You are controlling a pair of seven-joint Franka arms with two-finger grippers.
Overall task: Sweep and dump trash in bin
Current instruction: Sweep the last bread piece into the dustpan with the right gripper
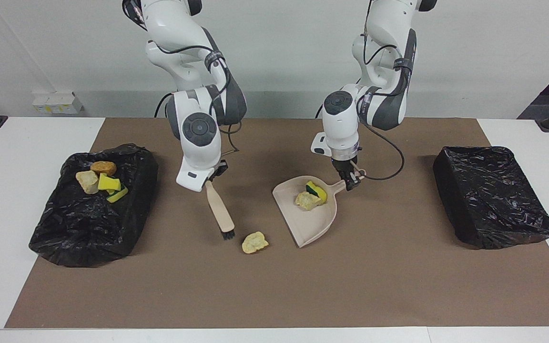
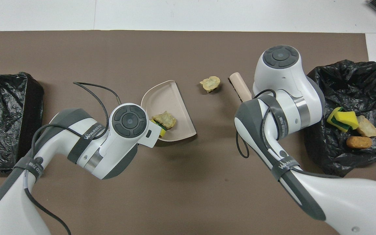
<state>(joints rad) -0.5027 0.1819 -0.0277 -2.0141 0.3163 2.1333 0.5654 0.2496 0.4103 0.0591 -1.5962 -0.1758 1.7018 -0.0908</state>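
My right gripper (image 1: 215,175) is shut on the beige handle of a brush (image 1: 220,209), whose black bristles are above the mat beside a loose tan scrap of trash (image 1: 254,242) (image 2: 210,83). My left gripper (image 1: 352,180) is shut on the handle of the beige dustpan (image 1: 310,224) (image 2: 170,98), which rests tilted on the mat. In the dustpan lie a yellow-green sponge piece (image 1: 317,190) and a tan lump (image 1: 307,200) (image 2: 165,119). The black-lined bin (image 1: 88,224) (image 2: 338,81) at the right arm's end holds several scraps (image 1: 100,181) (image 2: 351,125).
A second black-lined bin (image 1: 491,197) (image 2: 5,120) stands at the left arm's end with nothing showing in it. A brown mat (image 1: 274,286) covers the white table. A cable loops from the left wrist (image 1: 396,166).
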